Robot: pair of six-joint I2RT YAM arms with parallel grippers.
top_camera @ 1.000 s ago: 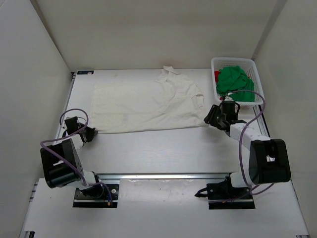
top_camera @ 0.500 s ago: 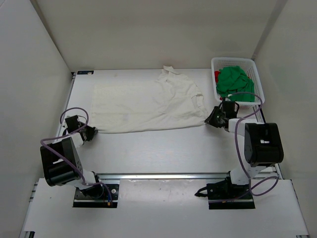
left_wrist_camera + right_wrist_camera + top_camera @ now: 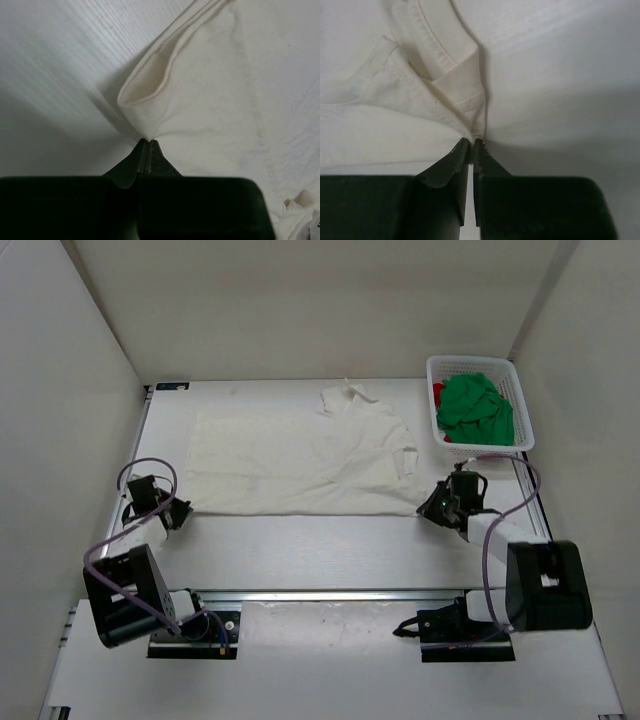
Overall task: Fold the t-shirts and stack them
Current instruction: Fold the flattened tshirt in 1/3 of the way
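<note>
Cream-white t-shirt [image 3: 300, 465] lay spread on the counter [image 3: 330, 550] to the left of the basket [image 3: 522, 412] when I checked the overhead view. The green t-shirt [image 3: 475, 408] sat heaped in that basket, with a sliver of the red t-shirt [image 3: 438, 392] at its far left corner. A second before, my right end effector [image 3: 432, 508] had stood apart beside the sleeve, closer to the basket. By now it had come together and drawn away from the basket toward the arm bases, and the shirt's near hem ran straighter. The left end effector [image 3: 183, 510] sat well left of the basket, about where it was.

On the left wrist view, the left end effector [image 3: 146, 142] was clamped on a folded corner of the cloth [image 3: 215, 100], which puckered into the tips.

On the right wrist view, the right end effector [image 3: 471, 142] pinched a hemmed corner [image 3: 445, 85] at its very tips. I judged both near corners were now held, so the shirt could be pulled straight toward the arm bases and let go.
</note>
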